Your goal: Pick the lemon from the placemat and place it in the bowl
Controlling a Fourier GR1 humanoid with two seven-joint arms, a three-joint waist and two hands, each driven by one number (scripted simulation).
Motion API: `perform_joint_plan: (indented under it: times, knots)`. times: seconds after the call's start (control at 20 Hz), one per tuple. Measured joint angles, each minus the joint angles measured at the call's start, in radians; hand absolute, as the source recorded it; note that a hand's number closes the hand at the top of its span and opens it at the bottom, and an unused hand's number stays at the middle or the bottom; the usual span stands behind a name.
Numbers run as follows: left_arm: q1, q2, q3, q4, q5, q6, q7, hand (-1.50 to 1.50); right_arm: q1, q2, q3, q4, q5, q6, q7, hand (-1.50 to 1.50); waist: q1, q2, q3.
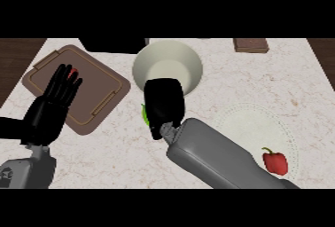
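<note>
The right hand (162, 106) curls round a yellow-green lemon (144, 112), mostly hidden, at the cream bowl's (147, 66) near rim. The left hand (56, 103) rests open, fingers straight.

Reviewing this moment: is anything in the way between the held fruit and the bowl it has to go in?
Nothing visible blocks it. The right hand is curled round a yellow-green fruit, mostly hidden, right at the near rim of the bowl. The red pepper lies aside on the placemat; the left hand rests open over the brown tray.

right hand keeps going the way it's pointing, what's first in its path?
The right hand points toward the view's top, and the cream bowl lies directly ahead: its near rim comes first. Its height above the rim is unclear, so it may pass over into the bowl.
</note>
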Motion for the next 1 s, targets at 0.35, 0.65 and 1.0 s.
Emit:
perform_joint_plan:
  times: [0.35, 0.65, 1.0]
  knots:
    - [0.010, -0.001, 0.011, -0.005, 0.000, 0.004, -0.003, 0.00, -0.196, -0.006, 0.029, -0.035, 0.016, -0.044, 0.187, 1.50, -0.018, 0.000, 0.000]
    - [0.039, 0.014, 0.034, -0.020, 0.016, -0.013, -0.007, 0.00, -0.266, -0.007, -0.035, 0.027, 0.049, -0.083, 0.207, 1.50, -0.030, 0.004, 0.000]
    - [0.045, 0.010, 0.039, -0.021, 0.009, -0.012, -0.016, 0.00, -0.279, -0.013, -0.180, 0.163, 0.121, -0.180, 0.125, 1.50, -0.042, 0.010, 0.001]
